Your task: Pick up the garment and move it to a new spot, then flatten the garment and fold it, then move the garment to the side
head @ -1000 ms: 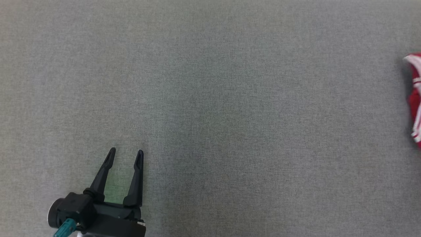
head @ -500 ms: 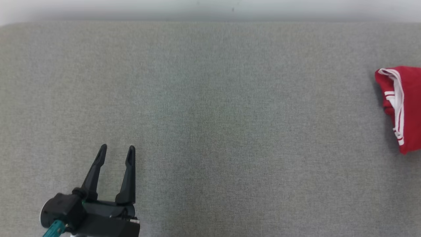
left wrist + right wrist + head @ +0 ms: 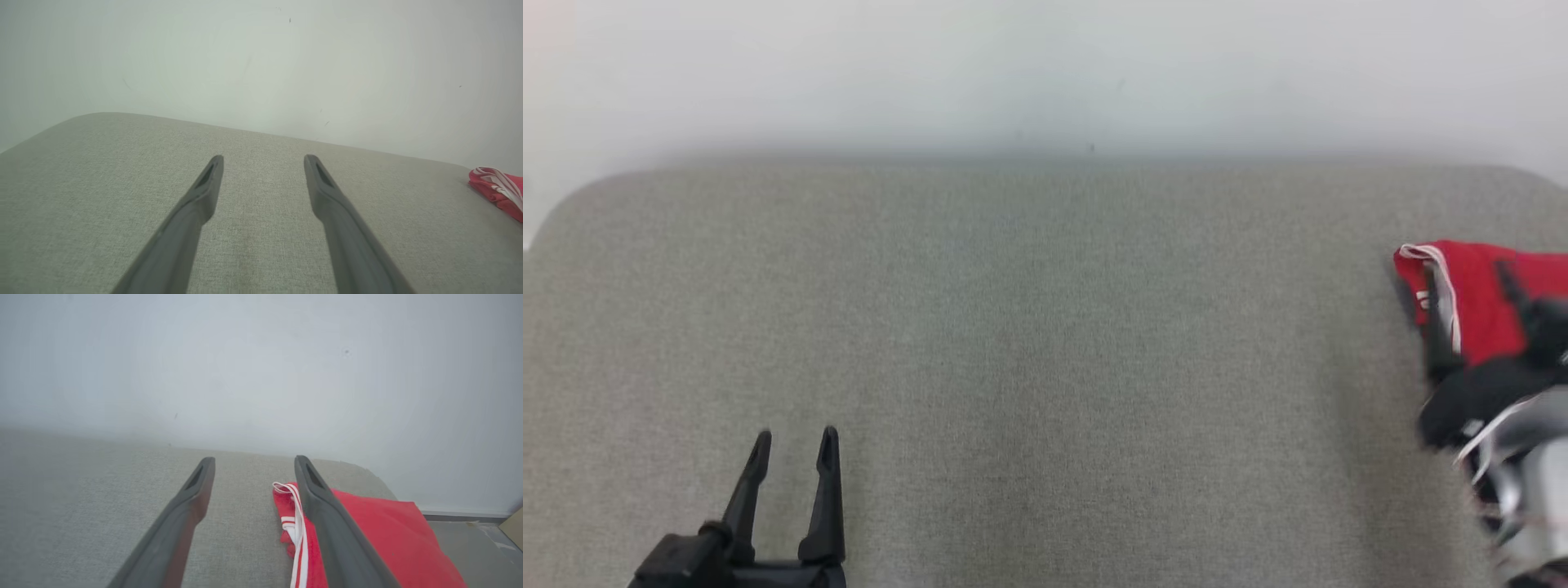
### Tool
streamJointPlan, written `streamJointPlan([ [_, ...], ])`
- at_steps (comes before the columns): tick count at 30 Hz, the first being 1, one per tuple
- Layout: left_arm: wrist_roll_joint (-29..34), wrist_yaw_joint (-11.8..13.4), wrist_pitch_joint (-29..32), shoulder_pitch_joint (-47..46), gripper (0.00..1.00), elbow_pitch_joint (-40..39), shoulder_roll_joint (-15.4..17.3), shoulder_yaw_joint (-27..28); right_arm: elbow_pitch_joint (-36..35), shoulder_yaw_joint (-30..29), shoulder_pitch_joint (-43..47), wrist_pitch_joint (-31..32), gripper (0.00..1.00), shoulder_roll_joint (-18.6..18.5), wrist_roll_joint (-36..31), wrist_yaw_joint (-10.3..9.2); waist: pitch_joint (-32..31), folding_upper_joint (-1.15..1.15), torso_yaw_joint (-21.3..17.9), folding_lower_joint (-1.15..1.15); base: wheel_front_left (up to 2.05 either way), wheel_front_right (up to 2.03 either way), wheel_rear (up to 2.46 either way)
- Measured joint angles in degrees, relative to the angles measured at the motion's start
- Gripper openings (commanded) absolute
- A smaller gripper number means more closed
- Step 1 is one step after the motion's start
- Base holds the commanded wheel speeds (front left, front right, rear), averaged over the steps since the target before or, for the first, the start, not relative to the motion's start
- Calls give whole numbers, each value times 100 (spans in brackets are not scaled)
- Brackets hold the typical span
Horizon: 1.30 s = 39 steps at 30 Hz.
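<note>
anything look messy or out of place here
Nothing looks spilled or damaged. The red garment lies folded near the right end of the grey fabric surface, its white-striped edge slightly bunched. The right hand is open beside it, not gripping.

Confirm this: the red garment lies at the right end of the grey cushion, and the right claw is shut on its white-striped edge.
One thing is wrong: the right claw is open, not shut on the edge. The right wrist view shows its fingers spread apart over the red garment. The garment does lie at the right end of the grey cushion.
</note>
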Motion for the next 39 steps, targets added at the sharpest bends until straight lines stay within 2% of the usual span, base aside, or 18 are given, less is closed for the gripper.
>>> streamJointPlan([
  [5,23,24,0,204,100,152,-75,157,-628,343,1049,-474,100,723,198,0,-383,0,-1,0,0,0,0],
  [10,33,-8,0,425,100,134,-156,347,-1091,520,1814,-790,100,1258,422,0,-731,0,-22,-1,0,0,0],
  [13,96,-19,0,524,100,123,-157,416,-1204,537,2065,-849,100,1438,441,0,-845,0,-34,0,0,0,0],
  [22,193,-68,0,700,100,245,-244,573,-1148,280,2530,-779,100,1612,336,0,-1031,0,28,0,0,0,0],
  [39,311,-118,0,781,100,497,-316,648,-703,356,2525,-868,100,1627,644,0,-1004,1,-55,1,0,0,0],
])
